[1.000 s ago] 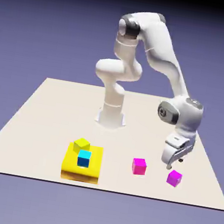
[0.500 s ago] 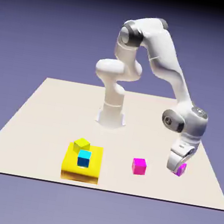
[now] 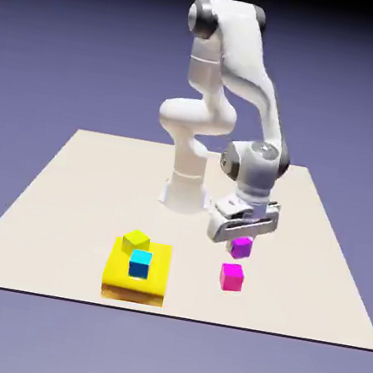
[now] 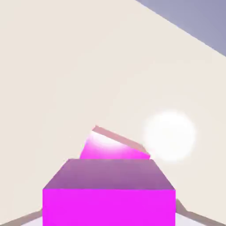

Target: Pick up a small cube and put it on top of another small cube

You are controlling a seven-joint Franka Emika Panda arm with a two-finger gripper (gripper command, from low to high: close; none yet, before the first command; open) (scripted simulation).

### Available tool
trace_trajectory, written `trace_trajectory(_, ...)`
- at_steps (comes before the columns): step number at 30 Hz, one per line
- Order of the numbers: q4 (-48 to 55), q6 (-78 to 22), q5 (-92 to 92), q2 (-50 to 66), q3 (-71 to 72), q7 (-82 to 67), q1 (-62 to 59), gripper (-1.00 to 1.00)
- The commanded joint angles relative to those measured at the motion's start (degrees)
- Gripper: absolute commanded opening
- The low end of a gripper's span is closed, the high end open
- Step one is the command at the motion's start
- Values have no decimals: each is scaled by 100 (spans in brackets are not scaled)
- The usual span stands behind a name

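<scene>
A plain blue-violet backdrop surrounds a pale beige table, and everything on it sits toward the near edge. The white arm rises from the far middle of the table and bends down toward the near side. To the exterior view's left lies a flat yellow block, the largest loose thing, with a small yellow cube and a cyan cube resting on top of it, well apart from the work.

The gripper is clenched on the purple cube, which hangs clear of the table. The pink cube sits on the table just below and slightly nearer. In the hand view the purple cube fills the bottom of the picture and the pink cube peeks out beyond it, turned at an angle and partly washed out by a bright glare.

The risk, as I judge it, is alignment. The two cubes are the same size, so there is little margin; if the held one is let go while off centre, or twisted relative to the one beneath, it could tip off an edge. Coming down too hard or sideways could shove the pink cube away. The held cube also hides most of the target from the hand view, which makes the final placement harder to check.
</scene>
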Motion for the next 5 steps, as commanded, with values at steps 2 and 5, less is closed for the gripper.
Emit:
trace_trajectory(2, 5, 328, -95, 334, -63, 68, 43, -100)
trace_trajectory(5, 2, 125, -36, 127, -25, 26, 17, 100)
